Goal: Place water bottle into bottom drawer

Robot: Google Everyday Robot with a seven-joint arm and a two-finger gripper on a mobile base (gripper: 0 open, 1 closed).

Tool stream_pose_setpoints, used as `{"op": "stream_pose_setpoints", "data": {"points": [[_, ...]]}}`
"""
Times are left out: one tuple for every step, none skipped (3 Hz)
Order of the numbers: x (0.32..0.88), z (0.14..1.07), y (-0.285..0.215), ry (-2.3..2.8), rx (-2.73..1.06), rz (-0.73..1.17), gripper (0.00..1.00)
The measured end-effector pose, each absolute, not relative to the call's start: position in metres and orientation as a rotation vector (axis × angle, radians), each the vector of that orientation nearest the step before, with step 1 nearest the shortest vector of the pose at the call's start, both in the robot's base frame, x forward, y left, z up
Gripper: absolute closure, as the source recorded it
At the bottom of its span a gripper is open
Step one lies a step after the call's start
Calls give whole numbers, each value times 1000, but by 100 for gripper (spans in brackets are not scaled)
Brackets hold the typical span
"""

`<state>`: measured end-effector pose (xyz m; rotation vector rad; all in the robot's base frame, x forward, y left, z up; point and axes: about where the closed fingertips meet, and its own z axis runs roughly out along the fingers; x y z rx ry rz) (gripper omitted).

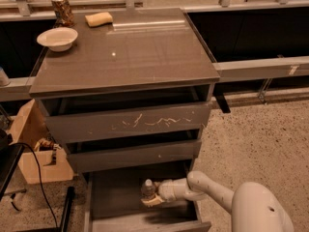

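Reaching into the open bottom drawer (113, 197) from the right, the pincer (150, 200) is clenched on the water bottle (147, 188), held upright inside the drawer, right of its middle. Bowl (57, 37), can (62, 9) and yellow sponge (98, 19) sit near the worktop's (145, 57) far left corner.

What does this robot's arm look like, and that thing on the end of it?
The arm is smooth, off-white and tubular with rounded joints, swelling into a big bulbous shell that bears one small dark dot. No loose cables or lettering show on it. The gripper, low over the open bottom drawer, is a stubby pale piece with a tan-yellow tip.
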<state>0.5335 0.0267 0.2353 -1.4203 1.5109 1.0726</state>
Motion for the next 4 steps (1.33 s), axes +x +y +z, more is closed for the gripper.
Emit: {"op": "stream_pose_setpoints", "data": {"points": [[528,225,24,1516,-1403,1092,100],[526,218,24,1489,-1367,1113,100],[528,210,27,1444,-1330,1146,100],[527,209,28,1441,-1329,1150,100]]}}
